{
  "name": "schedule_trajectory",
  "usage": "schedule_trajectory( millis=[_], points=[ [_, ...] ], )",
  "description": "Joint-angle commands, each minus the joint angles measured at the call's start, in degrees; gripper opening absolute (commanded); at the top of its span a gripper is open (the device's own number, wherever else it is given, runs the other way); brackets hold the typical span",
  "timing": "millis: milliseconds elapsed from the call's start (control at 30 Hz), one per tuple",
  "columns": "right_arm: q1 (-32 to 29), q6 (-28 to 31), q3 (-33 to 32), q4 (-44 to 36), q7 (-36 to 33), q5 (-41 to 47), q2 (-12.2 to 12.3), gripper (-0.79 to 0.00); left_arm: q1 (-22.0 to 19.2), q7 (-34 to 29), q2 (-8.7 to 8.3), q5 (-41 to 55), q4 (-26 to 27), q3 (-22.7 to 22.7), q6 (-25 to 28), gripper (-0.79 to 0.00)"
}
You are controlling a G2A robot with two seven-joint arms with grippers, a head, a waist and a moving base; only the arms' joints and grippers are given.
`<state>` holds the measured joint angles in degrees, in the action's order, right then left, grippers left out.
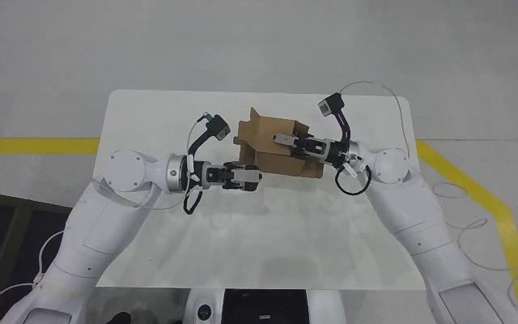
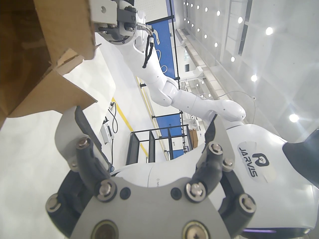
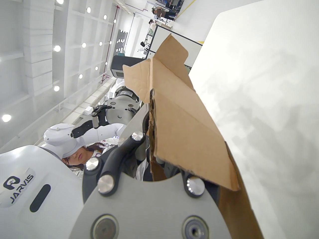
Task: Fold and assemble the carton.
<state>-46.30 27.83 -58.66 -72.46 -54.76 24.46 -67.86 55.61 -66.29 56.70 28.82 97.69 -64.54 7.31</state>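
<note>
A white table point(image 1: 267, 243) is standing on a grey floor point(image 1: 243, 40) that is carrying a yellow line point(image 1: 48, 146). A black frame rack point(image 2: 142, 148) is standing farther off, and round ceiling lights point(image 2: 269, 30) are glowing overhead.

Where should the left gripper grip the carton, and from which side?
Probably the loose flap at the left corner of the carton, from the left: the thin panel juts toward the open left gripper, and the right gripper is opposite.
</note>
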Motion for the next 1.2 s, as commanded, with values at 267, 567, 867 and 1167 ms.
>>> schedule_trajectory(
  millis=[267,567,867,1167],
  points=[
    [-0.9,-0.7,-0.6,-0.6,-0.2,0.9,-0.1,-0.785,-1.0,2.6,0.48,-2.5,0.5,1.1,2.4,0.000],
    [-1.4,-1.6,-0.7,-1.4,-1.6,2.8,-0.3,-0.785,-1.8,4.0,0.84,-3.1,-1.1,1.4,3.1,0.000],
    [-0.5,-1.8,-1.0,0.1,-2.1,3.1,-0.4,-0.785,-1.7,3.0,0.95,-1.8,-1.2,1.2,3.6,0.000],
    [-0.5,-1.8,-1.0,0.1,-2.1,3.1,-0.4,-0.785,-1.7,3.0,0.95,-1.8,-1.2,1.2,3.6,0.000]
  ],
)
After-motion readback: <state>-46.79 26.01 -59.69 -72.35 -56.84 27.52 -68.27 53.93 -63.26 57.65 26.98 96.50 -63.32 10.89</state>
